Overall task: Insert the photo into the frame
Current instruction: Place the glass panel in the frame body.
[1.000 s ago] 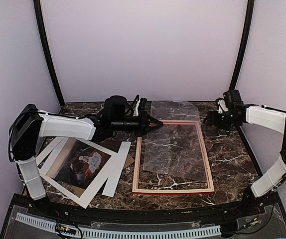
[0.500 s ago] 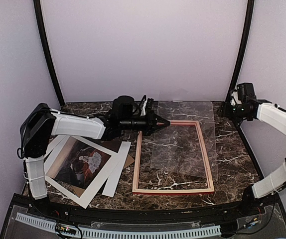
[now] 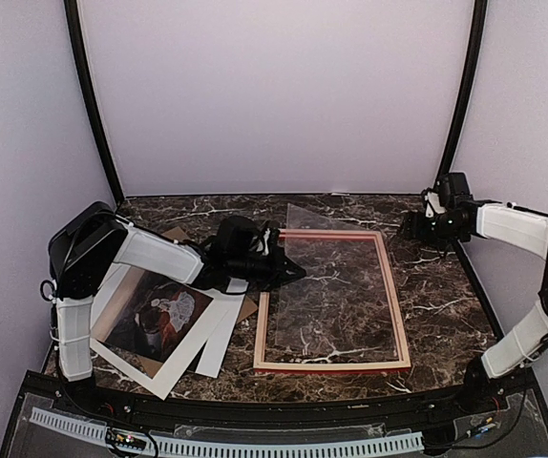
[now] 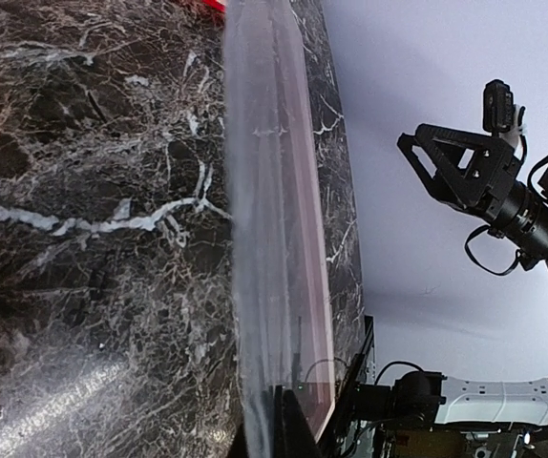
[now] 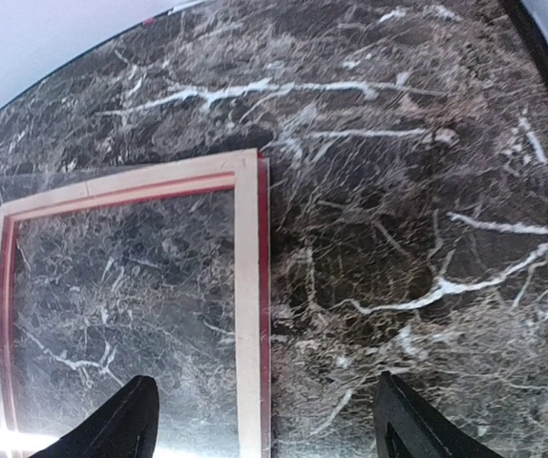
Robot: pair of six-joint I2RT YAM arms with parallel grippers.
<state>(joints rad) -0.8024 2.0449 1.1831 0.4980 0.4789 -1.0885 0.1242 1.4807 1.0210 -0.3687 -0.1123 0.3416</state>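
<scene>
- top external view: the photo (image 3: 159, 313) lies picture side up at the left of the worktop (image 3: 446, 296), on top of a white mat (image 3: 219, 336). it is well apart from the frame (image 3: 331, 364), which lies flat at centre right with its pale back up.
- the photo looks like a thin paper sheet: light, floppy and easy to crease or smudge. i judge it is best taken by a white margin at an edge or corner, never on the picture itself.
- left jaws: pressed together on the left edge of a clear sheet (image 3: 336, 286) that lies slanted across the frame. the left wrist view shows the sheet edge-on between them.
- right jaws: spread wide and holding nothing, hovering above the worktop just beside the frame's far right corner.
</scene>
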